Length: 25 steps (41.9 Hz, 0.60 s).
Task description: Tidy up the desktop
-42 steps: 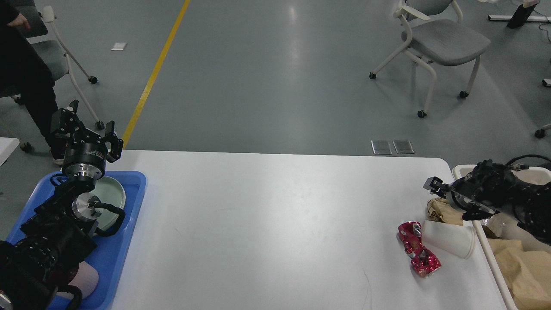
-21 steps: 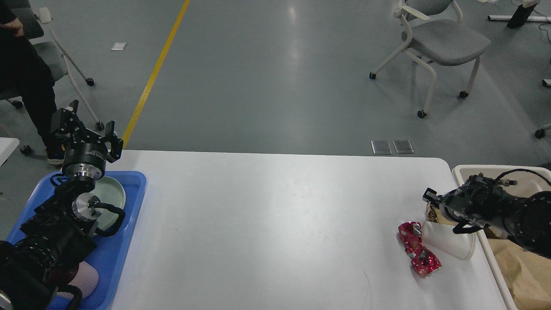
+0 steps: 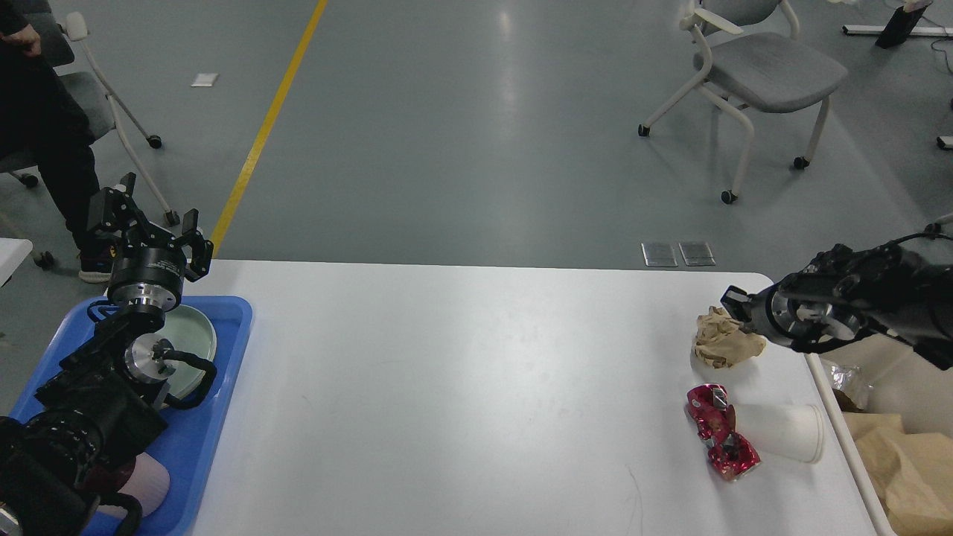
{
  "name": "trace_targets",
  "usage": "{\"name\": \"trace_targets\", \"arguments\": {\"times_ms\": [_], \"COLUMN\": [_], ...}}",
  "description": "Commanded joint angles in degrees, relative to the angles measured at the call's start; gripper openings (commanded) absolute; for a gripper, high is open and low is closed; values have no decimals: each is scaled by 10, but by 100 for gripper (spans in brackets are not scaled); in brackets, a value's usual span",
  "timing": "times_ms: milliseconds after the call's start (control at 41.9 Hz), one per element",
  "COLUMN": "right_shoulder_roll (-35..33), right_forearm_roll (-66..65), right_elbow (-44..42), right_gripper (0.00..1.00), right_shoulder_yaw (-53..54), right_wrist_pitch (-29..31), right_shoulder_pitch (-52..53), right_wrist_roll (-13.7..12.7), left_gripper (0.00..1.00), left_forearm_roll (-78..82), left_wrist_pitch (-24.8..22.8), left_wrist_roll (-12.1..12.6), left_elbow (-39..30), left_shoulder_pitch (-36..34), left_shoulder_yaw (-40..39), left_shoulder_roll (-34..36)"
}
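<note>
Left, blue tray (image 3: 223, 387) holds green plate (image 3: 195, 336); bin (image 3: 841, 424) holds brown paper (image 3: 904, 465).

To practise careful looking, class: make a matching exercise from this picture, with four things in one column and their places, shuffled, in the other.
1. crumpled brown paper
2. crushed red can
3. pale green plate
4. white paper cup

a. in the blue tray
b. lying on its side, right of the can
c. just left of the right claw
d. on the desktop, left of the cup

Pairs: 1-c, 2-d, 3-a, 4-b
</note>
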Motion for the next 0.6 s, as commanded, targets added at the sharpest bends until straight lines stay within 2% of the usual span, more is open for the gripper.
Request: {"name": "trace_targets", "arguments": {"times_ms": [0,167,239,263,478,573], "right_shoulder_roll": [-36,-48,-48,-48,-43,-48], "right_forearm_roll": [-1,-1,-3,-1,0,0], "right_elbow": [56,62,46,38,22,37], "right_gripper": [0,0,78,98,100,100], "right_shoulder_yaw": [-1,-12,-11,-7,-4,-10], "right_wrist_pitch": [7,37,27,23,25,45], "right_shoulder_pitch": [78,106,104,100,60,75], "right_wrist_roll": [0,1,2,2,3,3], "left_gripper": [97,97,97,97,97,97], "left_forearm_roll": [0,0,0,0,0,0], "left_wrist_pitch": [0,0,0,0,0,0], "left_wrist_roll": [0,0,0,0,0,0], "left_elbow": [0,0,0,0,0,0], "left_shoulder_pitch": [0,0,0,0,0,0], "left_shoulder_yaw": [0,0,0,0,0,0], "left_shoulder_roll": [0,0,0,0,0,0]}}
